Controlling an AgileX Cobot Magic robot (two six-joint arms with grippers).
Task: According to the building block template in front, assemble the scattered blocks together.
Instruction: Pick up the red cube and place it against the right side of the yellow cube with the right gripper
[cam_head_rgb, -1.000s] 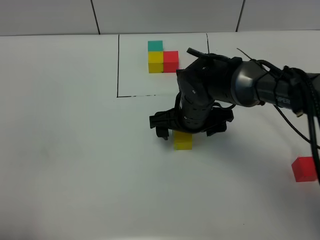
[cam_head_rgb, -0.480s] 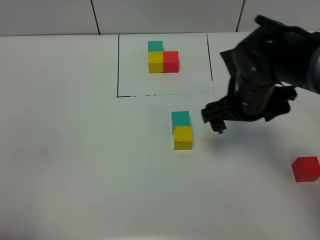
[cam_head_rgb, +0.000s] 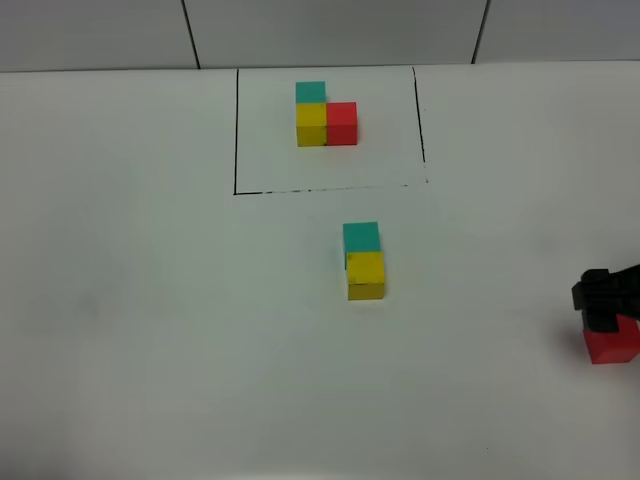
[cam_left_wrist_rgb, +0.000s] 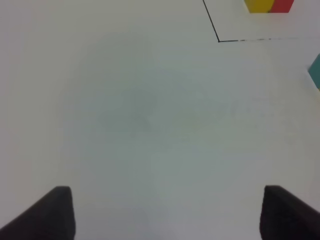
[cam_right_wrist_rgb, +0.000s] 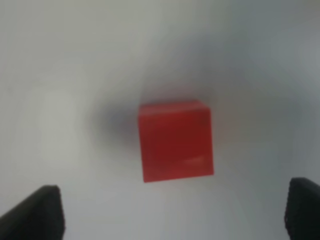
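Note:
The building block template (cam_head_rgb: 311, 124) lies at the back: teal, yellow and red cubes in an L inside a thin black outline (cam_head_rgb: 236, 130). Mid-table, the loose teal block (cam_head_rgb: 361, 237) stands against the far side of the loose yellow block (cam_head_rgb: 366, 276). The loose red block (cam_head_rgb: 611, 344) sits at the far right edge, apart from them. My right gripper (cam_head_rgb: 603, 298) hangs over it, open; the red block (cam_right_wrist_rgb: 175, 141) lies on the table ahead of the right gripper (cam_right_wrist_rgb: 170, 215), untouched. My left gripper (cam_left_wrist_rgb: 167, 215) is open over bare table, out of the high view.
The table is plain white with a tiled wall behind it. In the left wrist view, a corner of the black outline (cam_left_wrist_rgb: 212, 22), the template's yellow cube (cam_left_wrist_rgb: 259, 5) and an edge of the teal block (cam_left_wrist_rgb: 315, 71) show.
The right arm swung from over the teal and yellow pair to the far right edge, above the red block. The teal block, uncovered, rests against the yellow one.

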